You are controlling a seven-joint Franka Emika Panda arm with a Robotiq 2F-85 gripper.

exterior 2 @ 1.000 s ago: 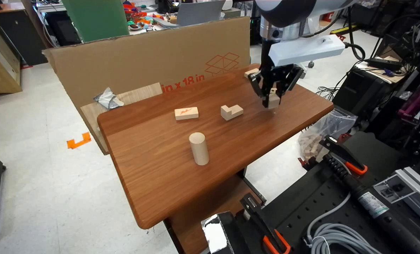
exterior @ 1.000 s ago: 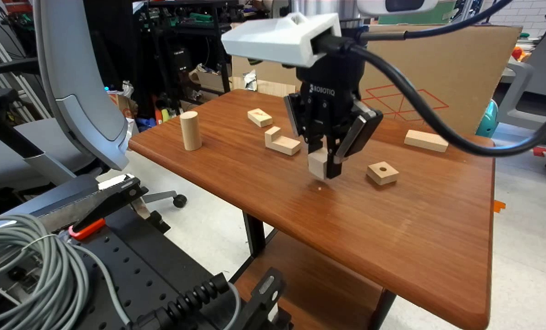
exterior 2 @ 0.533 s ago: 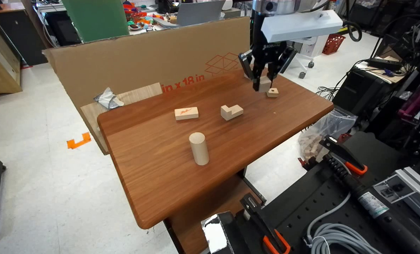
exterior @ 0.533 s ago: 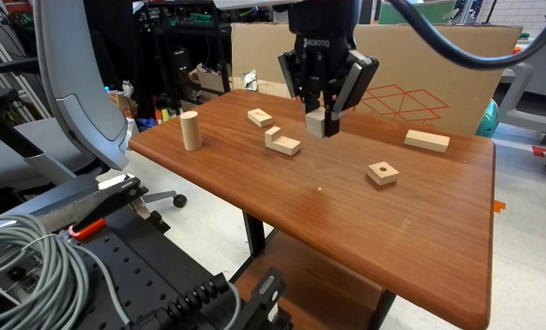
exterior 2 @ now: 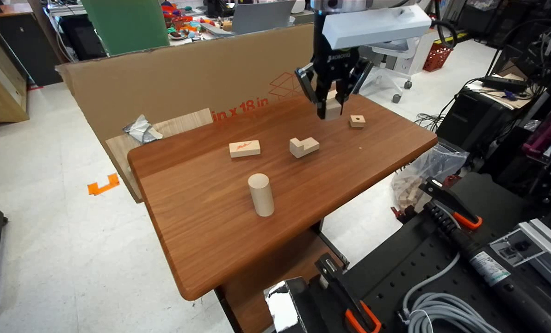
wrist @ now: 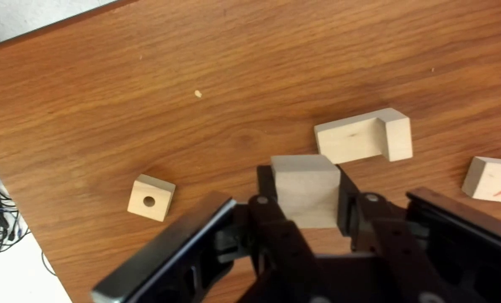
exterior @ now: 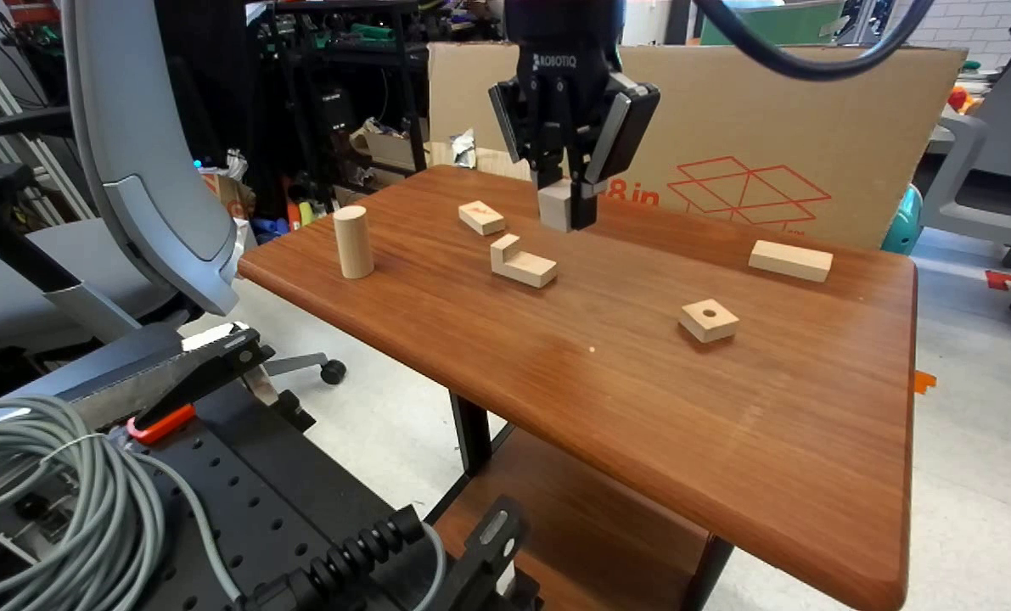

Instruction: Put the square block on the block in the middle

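Observation:
My gripper (exterior: 565, 200) is shut on the square block (exterior: 553, 206), a plain light-wood cube, held well above the table. The wrist view (wrist: 306, 189) shows the cube (wrist: 307, 198) between both fingertips. An L-shaped light-wood block (exterior: 526, 266) lies in the middle among the pieces; it also shows in an exterior view (exterior 2: 304, 147) and the wrist view (wrist: 353, 141). The cube is near it but off to one side. A low rectangular slab (exterior: 481, 218) with a red-orange mark (exterior 2: 244, 149) lies beyond the L-shaped block; it is cut off in the wrist view (wrist: 494, 181).
An upright wooden cylinder (exterior 2: 261, 196) stands near one table edge. A flatter square piece with a hole (exterior: 709, 322) and a long wooden bar (exterior: 790, 260) lie on the table. A cardboard sheet (exterior 2: 173, 88) stands along one side of the table.
My gripper has lifted the cube from close above the table, away from beside the holed piece, and moved it toward the L-shaped block. The other pieces have not moved.

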